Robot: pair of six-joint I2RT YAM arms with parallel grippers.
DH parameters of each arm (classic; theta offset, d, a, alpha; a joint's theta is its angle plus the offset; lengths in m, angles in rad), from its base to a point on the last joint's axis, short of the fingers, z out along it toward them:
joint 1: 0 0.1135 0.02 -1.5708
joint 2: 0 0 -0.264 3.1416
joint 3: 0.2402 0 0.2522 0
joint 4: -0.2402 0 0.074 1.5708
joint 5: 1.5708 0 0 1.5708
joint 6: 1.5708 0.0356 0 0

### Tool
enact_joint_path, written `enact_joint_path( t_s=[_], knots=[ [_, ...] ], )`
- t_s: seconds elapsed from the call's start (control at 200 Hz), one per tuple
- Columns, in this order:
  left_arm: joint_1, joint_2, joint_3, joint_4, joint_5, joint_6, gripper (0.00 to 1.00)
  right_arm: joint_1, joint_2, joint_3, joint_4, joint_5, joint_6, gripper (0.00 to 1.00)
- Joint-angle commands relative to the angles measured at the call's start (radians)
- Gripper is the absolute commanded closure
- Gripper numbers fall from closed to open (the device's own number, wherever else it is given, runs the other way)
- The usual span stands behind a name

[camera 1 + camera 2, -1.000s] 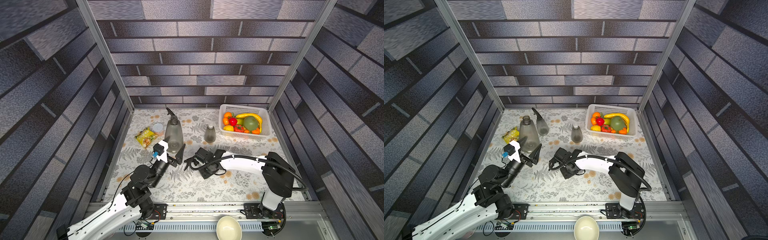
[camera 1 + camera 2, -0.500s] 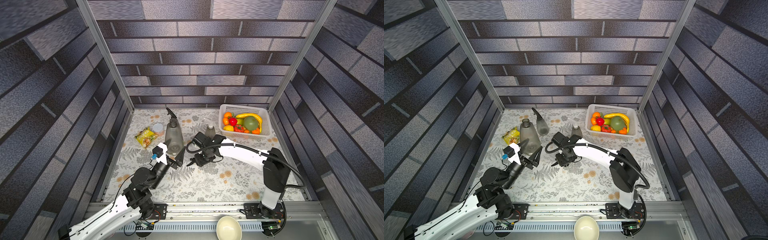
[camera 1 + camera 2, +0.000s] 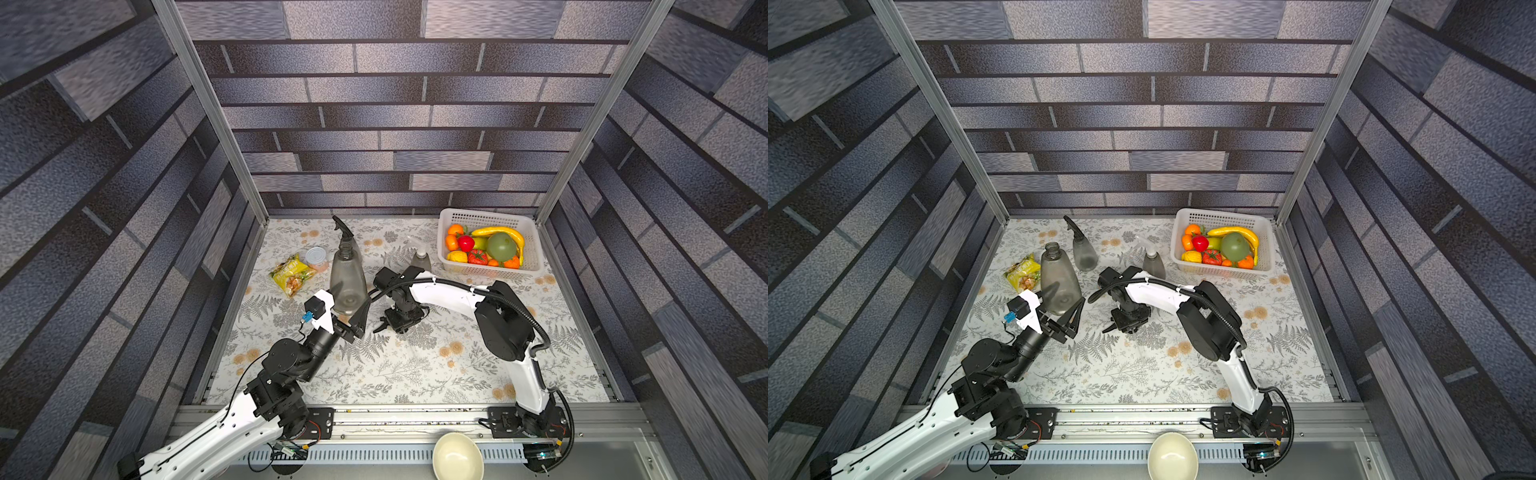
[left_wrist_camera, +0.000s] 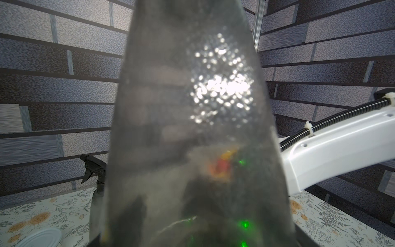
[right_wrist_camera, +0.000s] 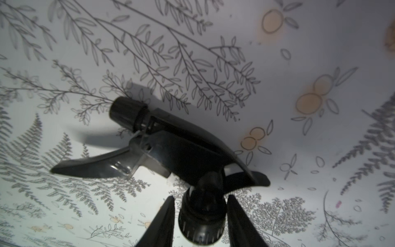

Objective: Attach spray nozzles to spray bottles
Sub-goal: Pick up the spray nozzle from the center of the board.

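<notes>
Bottle held upright left of centre above the tabletop, left jaws clamped round its base as an anchor — right jaws closing on the black nozzle by its collar just beside, likely to line up with the open neck

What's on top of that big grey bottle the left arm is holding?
Nothing: the big bottle has a bare, open neck. The left gripper covers part of its base. The black nozzle is apart, between the right gripper's still-open fingers.

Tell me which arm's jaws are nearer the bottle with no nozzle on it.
Left. The left jaws grip the nozzle-less bottle at its base. The right jaws, still open around a black nozzle, hang beside the bottle, clearly apart from it.
</notes>
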Motion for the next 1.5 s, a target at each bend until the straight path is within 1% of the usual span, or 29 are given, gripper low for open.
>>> enact_joint_path(
  t_s=[0.0, 0.11, 0.25, 0.306, 0.361, 0.476, 0.491, 0.661, 0.726, 0.832, 0.982, 1.087, 1.222, 1.378, 1.498],
  knots=[
    [-0.006, -0.006, -0.014, 0.031, 0.019, -0.010, 0.19, -0.009, 0.040, 0.039, -0.032, 0.011, 0.004, 0.59],
    [-0.005, -0.004, -0.015, 0.028, 0.021, -0.009, 0.19, -0.011, 0.065, 0.044, -0.021, 0.011, 0.007, 0.60],
    [-0.007, -0.009, -0.009, 0.020, 0.019, -0.002, 0.19, -0.014, 0.058, 0.028, 0.009, 0.020, 0.012, 0.67],
    [-0.007, -0.009, -0.007, 0.019, 0.019, -0.001, 0.19, -0.015, 0.042, 0.019, 0.022, 0.021, 0.012, 0.70],
    [-0.008, -0.008, -0.005, 0.015, 0.020, 0.000, 0.19, -0.014, 0.011, -0.001, 0.050, 0.020, 0.013, 0.71],
    [-0.009, -0.008, -0.001, 0.016, 0.019, 0.004, 0.19, -0.014, -0.099, -0.073, 0.135, -0.003, 0.026, 0.71],
    [-0.009, -0.008, 0.000, 0.018, 0.019, 0.004, 0.19, -0.015, -0.141, -0.084, 0.146, -0.004, 0.030, 0.71],
    [-0.004, 0.023, -0.024, 0.099, 0.059, 0.009, 0.18, -0.014, -0.404, -0.211, 0.259, 0.021, 0.040, 0.71],
    [-0.005, 0.060, -0.026, 0.122, 0.083, 0.008, 0.18, -0.014, -0.522, -0.256, 0.304, 0.044, 0.032, 0.71],
    [-0.007, 0.141, -0.047, 0.225, 0.120, 0.016, 0.18, -0.014, -0.698, -0.304, 0.377, 0.096, 0.001, 0.71],
    [-0.018, 0.267, -0.062, 0.363, 0.171, 0.047, 0.18, -0.014, -0.872, -0.303, 0.484, 0.159, -0.086, 0.71],
    [-0.035, 0.352, -0.066, 0.442, 0.199, 0.059, 0.18, -0.014, -0.951, -0.296, 0.573, 0.211, -0.147, 0.71],
    [-0.080, 0.412, -0.062, 0.453, 0.209, 0.086, 0.18, -0.015, -1.009, -0.295, 0.721, 0.224, -0.199, 0.71],
    [-0.126, 0.428, -0.072, 0.442, 0.175, 0.089, 0.18, -0.014, -1.023, -0.272, 0.824, 0.168, -0.231, 0.71],
    [-0.144, 0.439, -0.078, 0.442, 0.153, 0.095, 0.18, -0.013, -1.030, -0.259, 0.906, 0.107, -0.237, 0.71]
  ],
)
